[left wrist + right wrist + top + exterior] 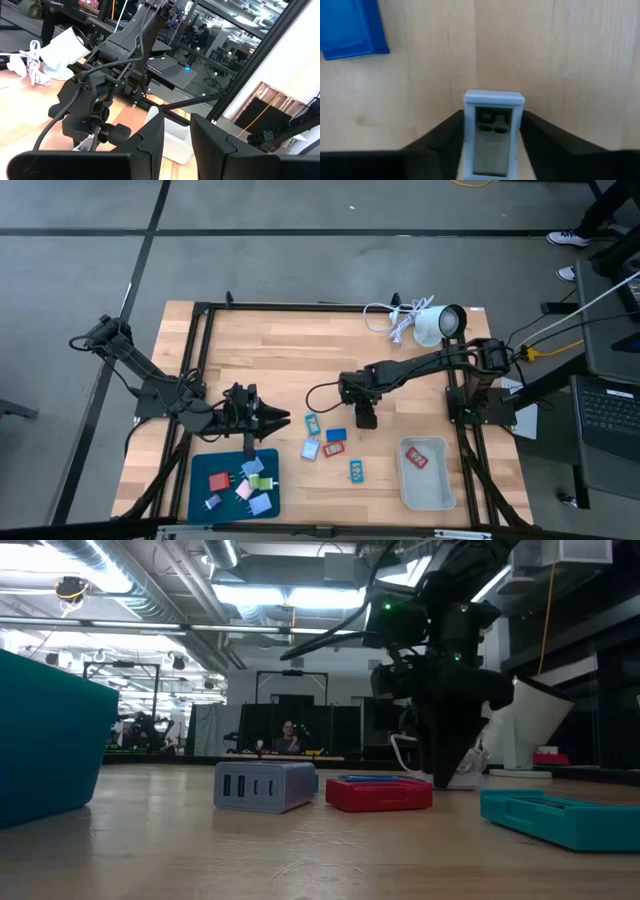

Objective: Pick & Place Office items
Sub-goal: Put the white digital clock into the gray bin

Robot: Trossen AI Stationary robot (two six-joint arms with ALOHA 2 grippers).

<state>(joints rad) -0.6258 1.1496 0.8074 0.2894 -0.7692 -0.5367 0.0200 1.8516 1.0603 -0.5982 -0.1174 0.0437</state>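
Only the right wrist view reveals that the right gripper [492,137] clasps a pale grey-white office item [493,132] between its fingers [442,137], just above the wooden table [570,60]. Overhead, that gripper [365,418] hides the piece, beside a blue piece [336,435]. Other pieces lie in the blue tray [200,500] and grey bin [440,498]. The left gripper [278,419] hovers with its fingers parted by the tray.

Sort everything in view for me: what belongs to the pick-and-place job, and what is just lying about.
Job in hand:
loose office items mid-table
pale blue piece under the right hand
blue tray holding pieces
grey bin holding a red piece
left hand, waiting above the tray

Lying about:
white lamp
cord
laptop beside the table
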